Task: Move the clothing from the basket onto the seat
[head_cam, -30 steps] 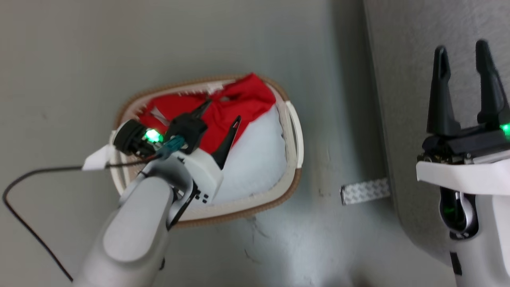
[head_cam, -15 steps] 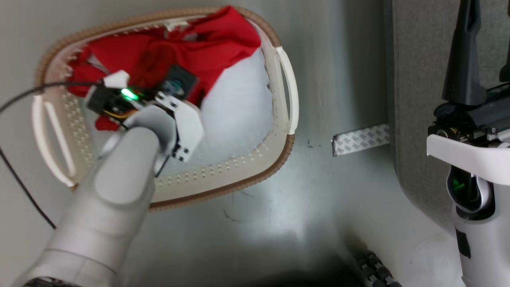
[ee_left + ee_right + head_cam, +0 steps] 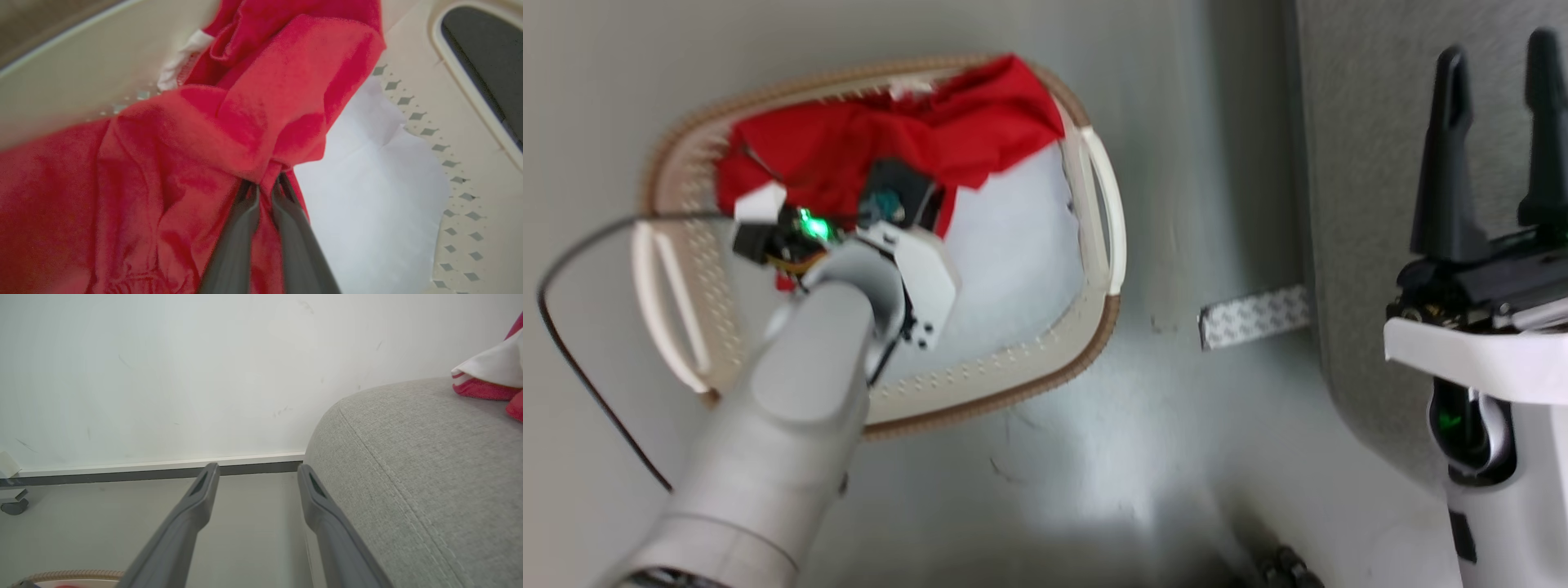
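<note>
Floor [image 3: 1094, 490]: pale grey, glossy, across the middle of the frame.
Basket [image 3: 1013, 371]: standing on it, upper left.
Sofa [image 3: 1356, 204]: right side.
Patterned strip [image 3: 1252, 317]: flat between basket and sofa.

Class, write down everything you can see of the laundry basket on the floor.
The laundry basket is oval, white plastic, with rows of small holes in its wall, a brown rim band and looped side handles. It stands upright on the grey floor, left of the sofa, apart from it. Inside lie a crumpled red garment and a white sheet; the left tool reaches in, shut on the garment.
</note>
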Controlling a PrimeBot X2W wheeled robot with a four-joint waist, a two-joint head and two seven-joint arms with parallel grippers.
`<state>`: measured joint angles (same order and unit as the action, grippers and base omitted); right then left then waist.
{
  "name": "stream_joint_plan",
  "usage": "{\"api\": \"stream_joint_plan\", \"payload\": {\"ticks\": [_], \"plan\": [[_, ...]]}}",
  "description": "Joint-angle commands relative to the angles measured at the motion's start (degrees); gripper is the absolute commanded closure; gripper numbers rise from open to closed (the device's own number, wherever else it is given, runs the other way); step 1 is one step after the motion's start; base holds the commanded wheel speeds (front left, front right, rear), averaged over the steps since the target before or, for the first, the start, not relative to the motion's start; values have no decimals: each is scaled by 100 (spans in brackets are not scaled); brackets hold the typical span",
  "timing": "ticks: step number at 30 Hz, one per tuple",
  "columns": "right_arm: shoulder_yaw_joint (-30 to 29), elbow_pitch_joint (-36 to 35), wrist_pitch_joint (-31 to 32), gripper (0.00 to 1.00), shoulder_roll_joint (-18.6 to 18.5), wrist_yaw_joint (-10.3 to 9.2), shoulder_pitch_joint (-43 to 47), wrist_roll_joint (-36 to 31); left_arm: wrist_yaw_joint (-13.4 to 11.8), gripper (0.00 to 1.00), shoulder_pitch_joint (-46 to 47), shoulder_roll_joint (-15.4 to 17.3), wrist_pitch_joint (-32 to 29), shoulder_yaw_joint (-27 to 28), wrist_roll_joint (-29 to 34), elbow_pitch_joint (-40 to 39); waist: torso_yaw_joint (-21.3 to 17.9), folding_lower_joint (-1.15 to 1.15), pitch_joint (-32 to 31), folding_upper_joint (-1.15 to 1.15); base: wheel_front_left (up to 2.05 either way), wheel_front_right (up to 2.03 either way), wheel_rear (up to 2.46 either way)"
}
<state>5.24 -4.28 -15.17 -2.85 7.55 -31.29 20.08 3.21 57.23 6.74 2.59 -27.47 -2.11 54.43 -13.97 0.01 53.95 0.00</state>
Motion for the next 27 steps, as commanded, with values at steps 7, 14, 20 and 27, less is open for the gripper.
{"api": "stream_joint_plan", "payload": {"ticks": [7, 14, 20, 27], "plan": [[-114, 347, 3, 0, -10, -12, 559, -213, 126, 100, -680, -187, 507, 157, -527, 107, 359, -1, -1727, 0, 0, 0, 0], [-164, 716, 3, 0, -10, -12, 1353, -433, 167, 100, -1385, -284, 772, 306, -979, -92, 550, -1, -3231, 0, 0, 0, 0], [-131, 942, 3, 0, -9, -12, 2007, -544, 89, 100, -1892, -279, 673, 360, -1190, -552, 619, -1, -4203, 0, 0, 0, 0], [25, 1151, 3, 0, -11, -12, 2641, -653, -45, 100, -2526, -223, 388, 400, -1380, -1395, 653, -1, -5165, 0, 0, 0, 0]]}}
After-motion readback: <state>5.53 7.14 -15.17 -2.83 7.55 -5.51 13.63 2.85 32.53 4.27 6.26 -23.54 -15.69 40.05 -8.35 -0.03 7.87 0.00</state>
